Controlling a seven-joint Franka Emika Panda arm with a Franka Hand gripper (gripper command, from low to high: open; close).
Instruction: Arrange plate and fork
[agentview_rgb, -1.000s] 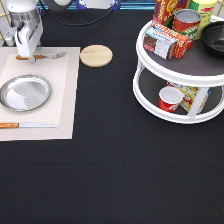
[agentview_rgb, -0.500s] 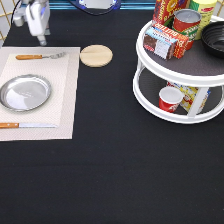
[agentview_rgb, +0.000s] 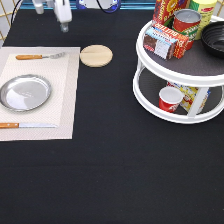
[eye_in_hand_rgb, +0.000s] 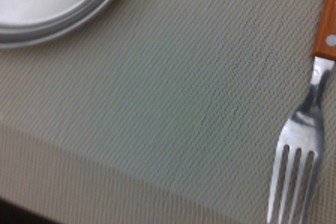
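From my station I saw the gripper (agentview_rgb: 63, 20) up near the exterior view's top left, raised above the black table (agentview_rgb: 110, 165) and clear of everything; it carried nothing, and it stood open. The nearest thing to it was the fork (agentview_rgb: 40, 56), which lay on the placemat (agentview_rgb: 65, 100) along the mat's top edge, orange-brown handle toward the exterior view's left and tines pointing right. The plate (agentview_rgb: 25, 92) sat on the same mat below the fork, near the mat's left side, apart from the fork with bare mat between them. A knife (agentview_rgb: 27, 125) lay along the mat's bottom edge, handle also to the left, just below the plate.

Just off the mat's top right corner a wooden disc (agentview_rgb: 96, 55) rested on the table. At the exterior view's right stood a white two-tier stand (agentview_rgb: 150, 65): a box (agentview_rgb: 165, 40), a can (agentview_rgb: 186, 21) and a black bowl (agentview_rgb: 214, 37) on the upper tier, a red cup (agentview_rgb: 169, 99) on the lower one.

My wrist view showed the woven mat close up, with the plate's rim (eye_in_hand_rgb: 52, 25) in one corner and the fork's tines (eye_in_hand_rgb: 296, 165) and the end of its handle along the opposite side, both flat on the mat and well apart.
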